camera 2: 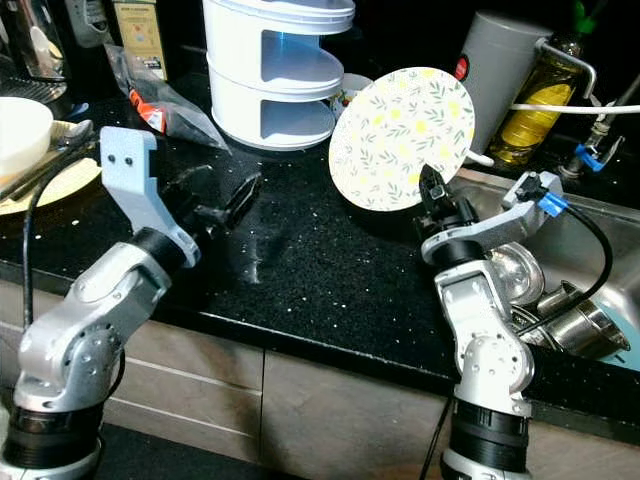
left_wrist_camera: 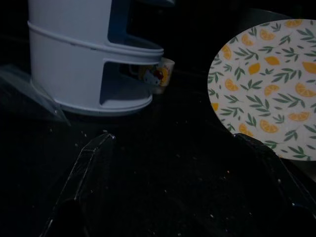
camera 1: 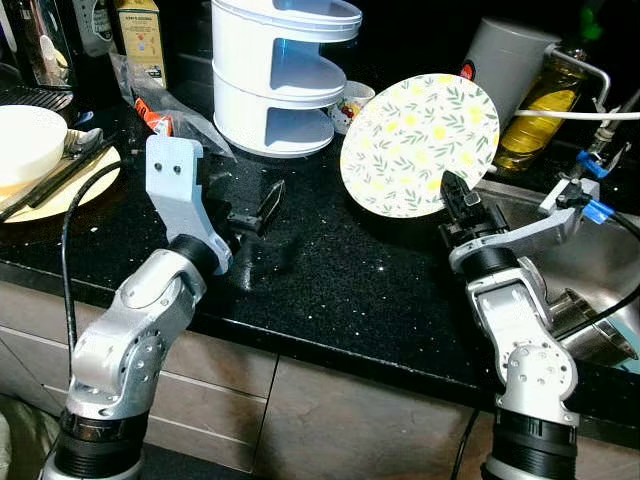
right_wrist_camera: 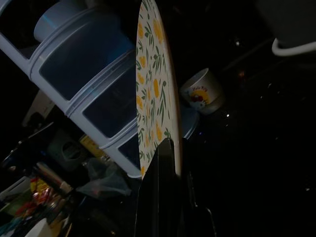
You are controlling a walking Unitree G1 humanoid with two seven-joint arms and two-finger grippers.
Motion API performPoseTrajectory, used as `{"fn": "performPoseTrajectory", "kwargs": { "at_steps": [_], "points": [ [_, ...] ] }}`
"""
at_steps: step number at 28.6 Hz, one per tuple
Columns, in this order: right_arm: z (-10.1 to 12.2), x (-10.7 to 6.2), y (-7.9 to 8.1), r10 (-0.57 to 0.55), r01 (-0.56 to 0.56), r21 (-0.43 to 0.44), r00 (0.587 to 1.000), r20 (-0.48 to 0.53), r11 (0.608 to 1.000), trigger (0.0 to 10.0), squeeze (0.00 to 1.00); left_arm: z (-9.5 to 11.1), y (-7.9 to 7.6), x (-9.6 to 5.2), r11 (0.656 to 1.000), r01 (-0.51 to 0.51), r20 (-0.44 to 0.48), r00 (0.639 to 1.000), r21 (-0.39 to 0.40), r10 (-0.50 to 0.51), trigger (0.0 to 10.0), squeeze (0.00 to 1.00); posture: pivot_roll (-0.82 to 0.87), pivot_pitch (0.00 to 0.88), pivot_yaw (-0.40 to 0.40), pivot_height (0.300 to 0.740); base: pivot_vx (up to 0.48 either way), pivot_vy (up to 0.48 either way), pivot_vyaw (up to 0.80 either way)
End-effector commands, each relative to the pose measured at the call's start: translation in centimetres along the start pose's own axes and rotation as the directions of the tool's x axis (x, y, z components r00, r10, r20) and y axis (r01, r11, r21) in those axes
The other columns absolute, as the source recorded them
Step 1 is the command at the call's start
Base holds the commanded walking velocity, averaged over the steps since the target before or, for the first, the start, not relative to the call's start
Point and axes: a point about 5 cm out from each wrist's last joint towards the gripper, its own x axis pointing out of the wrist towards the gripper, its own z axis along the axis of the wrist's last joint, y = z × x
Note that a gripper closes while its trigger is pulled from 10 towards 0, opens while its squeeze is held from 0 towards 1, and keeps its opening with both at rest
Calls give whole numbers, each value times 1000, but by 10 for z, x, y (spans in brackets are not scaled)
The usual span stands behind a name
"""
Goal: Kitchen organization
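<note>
From the head views, the right gripper (camera 1: 455, 190) is clamped on the rim of a round lemon-patterned plate (camera 1: 420, 144) held upright above the black speckled counter (camera 1: 330, 270) beside the sink, while from the left wrist, the left gripper (left_wrist_camera: 177, 163), jaws apart, hovers near a white tiered plastic rack (left_wrist_camera: 89, 64).

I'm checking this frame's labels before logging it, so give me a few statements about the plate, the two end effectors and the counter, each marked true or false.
1. The right end effector grips the round lemon-patterned plate by its lower edge. True.
2. The plate lies flat on the black speckled countertop. False: it is held up on edge above the counter.
3. The left end effector holds a cup. False: it is open and holds nothing, low over the counter.
4. A white tiered plastic rack stands behind the plate. True.
5. A small cartoon-printed mug stands beside the rack. True.
</note>
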Motion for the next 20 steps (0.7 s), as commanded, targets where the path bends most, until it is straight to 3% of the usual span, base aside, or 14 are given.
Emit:
{"fn": "performPoseTrajectory", "kwargs": {
  "at_steps": [1, 20],
  "points": [
    [3, 0, 2, 4, -4, -14, 1000, 27, 1000, 10000, 0, -5, -1, 0, 1000, -4, -11, 1000, 26, 5, 10000, 0, 81, 0, -157, 740, 0, 0, 0],
    [16, 2, -14, -114, 121, -65, 988, 108, 991, 10000, 0, -12, 2, 0, 997, -30, -13, 999, 71, 31, 10000, 0, 80, 5, -156, 740, 0, 0, 0]
  ]
}}
